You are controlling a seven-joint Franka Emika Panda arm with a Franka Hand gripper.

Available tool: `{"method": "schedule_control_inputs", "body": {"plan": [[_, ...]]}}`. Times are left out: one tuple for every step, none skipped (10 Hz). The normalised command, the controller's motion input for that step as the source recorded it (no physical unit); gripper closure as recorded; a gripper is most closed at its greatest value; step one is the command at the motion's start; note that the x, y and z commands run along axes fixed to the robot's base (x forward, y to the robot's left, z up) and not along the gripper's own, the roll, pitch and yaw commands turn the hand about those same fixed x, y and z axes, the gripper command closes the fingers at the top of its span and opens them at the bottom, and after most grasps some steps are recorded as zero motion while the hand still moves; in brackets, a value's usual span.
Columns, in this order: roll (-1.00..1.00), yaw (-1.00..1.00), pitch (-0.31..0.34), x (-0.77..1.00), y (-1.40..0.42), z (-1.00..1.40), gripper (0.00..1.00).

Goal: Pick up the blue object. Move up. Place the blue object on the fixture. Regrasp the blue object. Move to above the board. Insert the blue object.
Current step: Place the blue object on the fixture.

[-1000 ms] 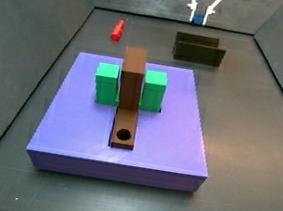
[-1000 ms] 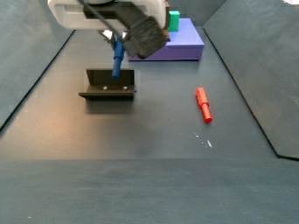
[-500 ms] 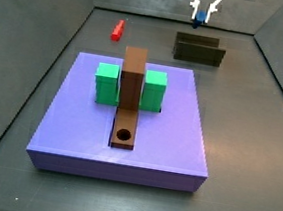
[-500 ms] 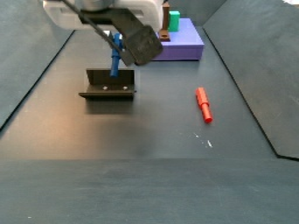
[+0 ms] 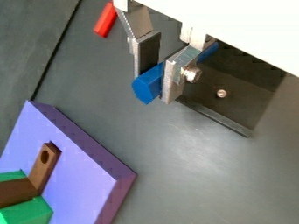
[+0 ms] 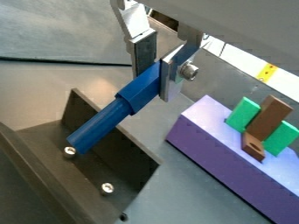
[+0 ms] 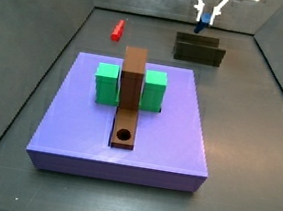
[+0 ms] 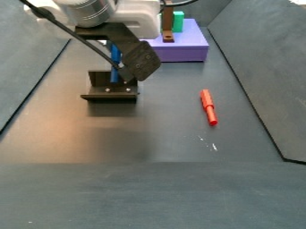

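Note:
My gripper is shut on the blue object, a slim blue peg clamped between the silver fingers in both wrist views. The blue object slants down from the gripper, and its lower end is over the fixture, a dark open trough. In a side view the gripper hangs over the fixture at the back, with the blue object beneath it. The blue object reaches down toward the fixture. The purple board lies nearer, carrying green blocks and a brown bar.
A red peg lies on the floor to one side of the fixture; it also shows as the red peg beyond the board. The board's brown bar has a round hole near its end, and the green blocks flank it. Grey walls enclose the floor.
The gripper has shifted and tilted over the fixture with the blue object still held, bringing the peg's lower end down toward the trough. Nothing else moved.

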Motion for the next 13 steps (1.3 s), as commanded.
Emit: {"method": "schedule_control_inputs", "body": {"plan": [[0.01, 0.0, 0.026, 0.32, 0.0, -0.13, 1.0], [0.0, 0.0, 0.0, 0.28, 0.0, -0.21, 1.0], [-0.01, 0.0, 0.0, 0.21, 0.0, -0.36, 1.0], [-0.06, 0.01, -0.017, 0.17, 0.0, -0.36, 1.0], [-0.06, 0.02, 0.0, 0.15, 0.0, -0.31, 1.0], [-0.08, 0.03, 0.0, 0.13, 0.0, -0.26, 1.0], [-0.04, 0.03, 0.0, 0.13, 0.0, -0.17, 1.0], [0.0, 0.03, 0.0, 0.08, 0.0, -0.15, 1.0], [-0.02, 0.03, 0.0, 0.05, 0.0, -0.15, 1.0], [-0.02, 0.03, 0.0, 0.03, 0.0, -0.07, 1.0], [0.0, 0.0, 0.0, 0.0, -0.02, 0.0, 1.0], [0.0, 0.0, 0.0, 0.0, -0.02, 0.0, 1.0], [-0.01, 0.0, 0.0, 0.0, 0.0, 0.0, 1.0]]}}
